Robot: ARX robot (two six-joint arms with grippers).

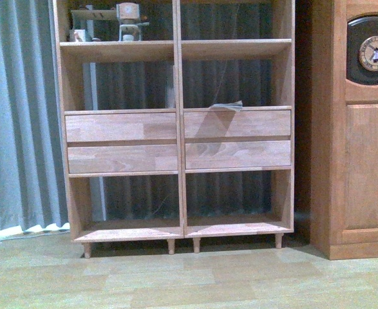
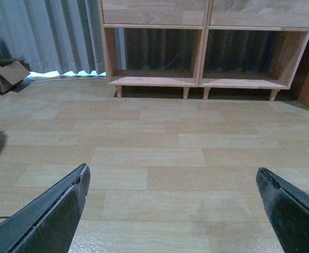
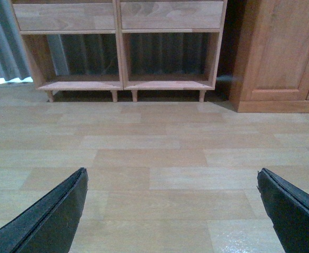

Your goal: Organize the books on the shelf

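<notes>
One thin book [image 1: 226, 106] is all you can see of the books. It lies flat in the right-hand middle bay of the shelf [image 1: 179, 84], on the board just above the upper right drawer, with its cover curling up a little at one end. Its cover is too small and blurred for you to read.

Four flat drawer fronts [image 1: 120, 127] sit in two pairs, one pair either side of the double centre post, and the bays under them stand open down to the short peg legs [image 1: 170, 246]. Up in the top left bay you have a wooden figure [image 1: 129, 19] and, beside it, a small pale cup [image 1: 79, 35]. A grey curtain [image 1: 15, 116] hangs to the left of the shelf and behind it. To the right stands a darker cabinet [image 1: 362, 161] with a round clock face [image 1: 375, 53].

Your left claw [image 2: 171, 169] hangs over the bare floor [image 1: 189, 277] well short of the shelf, its fingers spread wide with nothing between them. A cardboard box [image 2: 7, 76] lies by the curtain. Your right claw [image 3: 171, 171] is the same: spread wide, holding nothing, above the floor.
</notes>
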